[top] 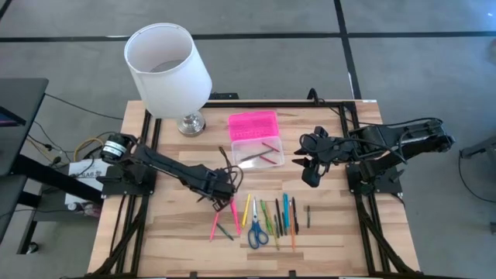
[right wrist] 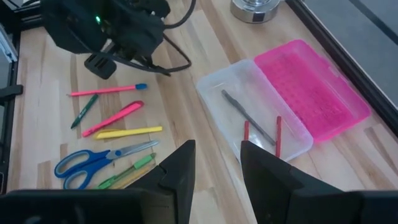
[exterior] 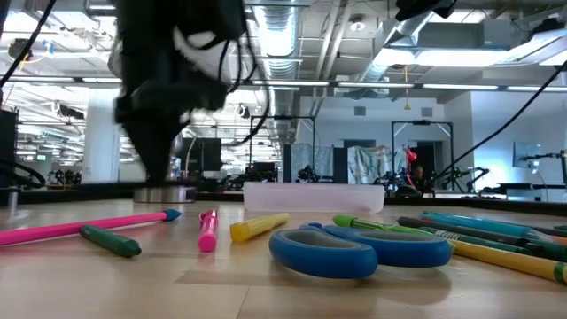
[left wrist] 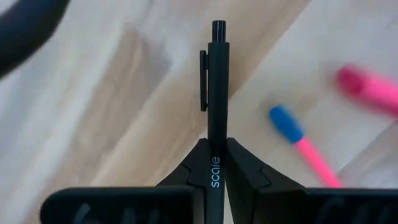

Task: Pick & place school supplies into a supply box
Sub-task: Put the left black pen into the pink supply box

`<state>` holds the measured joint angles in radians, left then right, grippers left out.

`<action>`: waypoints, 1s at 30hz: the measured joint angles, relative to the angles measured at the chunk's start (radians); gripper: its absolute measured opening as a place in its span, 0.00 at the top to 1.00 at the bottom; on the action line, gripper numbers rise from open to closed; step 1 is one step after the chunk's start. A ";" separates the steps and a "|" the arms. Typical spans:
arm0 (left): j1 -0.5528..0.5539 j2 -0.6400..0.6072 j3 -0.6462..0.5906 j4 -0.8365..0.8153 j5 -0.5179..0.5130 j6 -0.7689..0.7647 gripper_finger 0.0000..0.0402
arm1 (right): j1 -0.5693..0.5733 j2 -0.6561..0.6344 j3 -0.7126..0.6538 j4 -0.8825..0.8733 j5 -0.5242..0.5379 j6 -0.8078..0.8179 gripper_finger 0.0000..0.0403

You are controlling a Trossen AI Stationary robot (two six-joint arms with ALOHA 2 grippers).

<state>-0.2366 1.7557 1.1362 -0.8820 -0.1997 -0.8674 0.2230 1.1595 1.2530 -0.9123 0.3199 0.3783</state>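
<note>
Fingers [left wrist: 249, 171] of the left gripper [left wrist: 216, 163] pinched tight on a black pen [left wrist: 216, 87], clip and push-button end standing clear ahead of the tips, the word "scale" printed on the barrel right at the pinch. Held above the bench [top: 186, 232], just beside the pink pencil with the blue cap [left wrist: 303, 144] and a pink marker [left wrist: 368, 87] lying on the wood.

Best done as a straight lift first — enough height to clear the row of supplies before any sideways travel. Then a carry toward the supply box [top: 256, 149], lying open near the middle of the bench with its pink lid [top: 253, 124] folded back toward the lamp [top: 168, 60]. Already holding a grey pen [right wrist: 247, 115] and two red pencils [right wrist: 277, 135] in the clear base. Worth turning the wrist so the black pen runs along the length of the base rather than across it, then lowering close before letting go — dropped from height, likely to bounce off the rim or roll out.

Right gripper [right wrist: 217, 163] waiting above the bench beside the box, its fingers spread apart and holding nothing. Worth keeping the left arm's path on its own side of the box to stay well apart from it.

Blue-handled scissors [top: 256, 230], a yellow marker [right wrist: 129, 132] and green pens [top: 267, 211] not yet collected.
</note>
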 joint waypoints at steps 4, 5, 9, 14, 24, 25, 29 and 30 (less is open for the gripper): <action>0.032 0.000 0.102 -0.029 -0.078 0.092 0.96 | 0.000 0.000 0.000 0.000 0.000 0.015 0.70; 0.045 0.000 0.124 -0.023 -0.089 0.121 0.96 | 0.000 0.000 0.000 0.000 0.000 0.015 0.70; 0.115 0.000 0.183 0.055 -0.124 0.266 0.96 | 0.000 0.006 0.001 0.011 0.000 0.027 0.70; 0.228 0.000 0.195 0.225 -0.108 0.418 0.96 | 0.000 0.020 0.002 0.021 0.000 0.045 0.70; 0.375 0.000 0.195 0.406 -0.033 0.700 0.96 | 0.035 0.068 0.001 0.029 0.006 0.126 0.70; 0.384 0.002 0.195 0.421 -0.022 0.714 0.96 | 0.044 0.070 0.000 0.023 0.015 0.143 0.70; 0.412 0.023 0.195 0.464 0.021 0.747 0.96 | 0.080 0.092 -0.002 0.016 0.053 0.208 0.70; 0.415 0.038 0.197 0.497 0.029 0.757 0.96 | 0.088 0.097 -0.001 0.020 0.065 0.226 0.70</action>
<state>0.1779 1.7935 1.3330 -0.3846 -0.1711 -0.1104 0.3113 1.2563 1.2522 -0.8919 0.3844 0.6047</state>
